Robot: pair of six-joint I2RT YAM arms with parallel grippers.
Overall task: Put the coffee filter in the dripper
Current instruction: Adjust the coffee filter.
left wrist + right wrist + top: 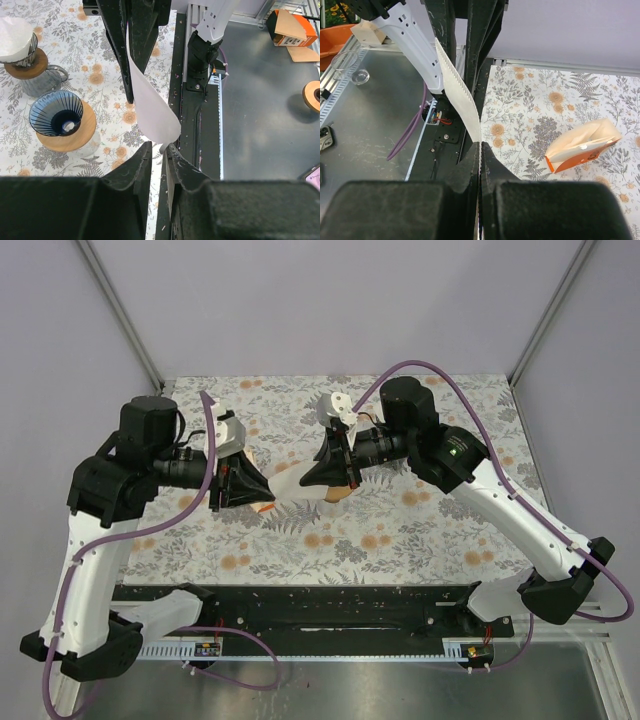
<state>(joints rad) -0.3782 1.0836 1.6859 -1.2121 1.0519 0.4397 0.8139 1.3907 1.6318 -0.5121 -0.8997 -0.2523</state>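
Note:
A white paper coffee filter [152, 110] hangs in the air between my two grippers [288, 483]. My right gripper [480, 146] is shut on one edge of it [457, 95]. My left gripper [159, 148] has its jaws a little apart, and the filter's lower corner sits loosely at the gap between its fingertips [146, 150]. The dripper [56, 112], blue ribbed glass on a round wooden base, stands on a clear glass vessel on the floral table to the left in the left wrist view, below and apart from the filter. In the top view the dripper is mostly hidden under my right gripper [312, 478].
A second dripper with a white filter in it sits on a glass carafe [30, 60] farther back. An orange filter packet [580, 150] lies on the floral table [535, 100]. The black rail [300, 610] runs along the near edge.

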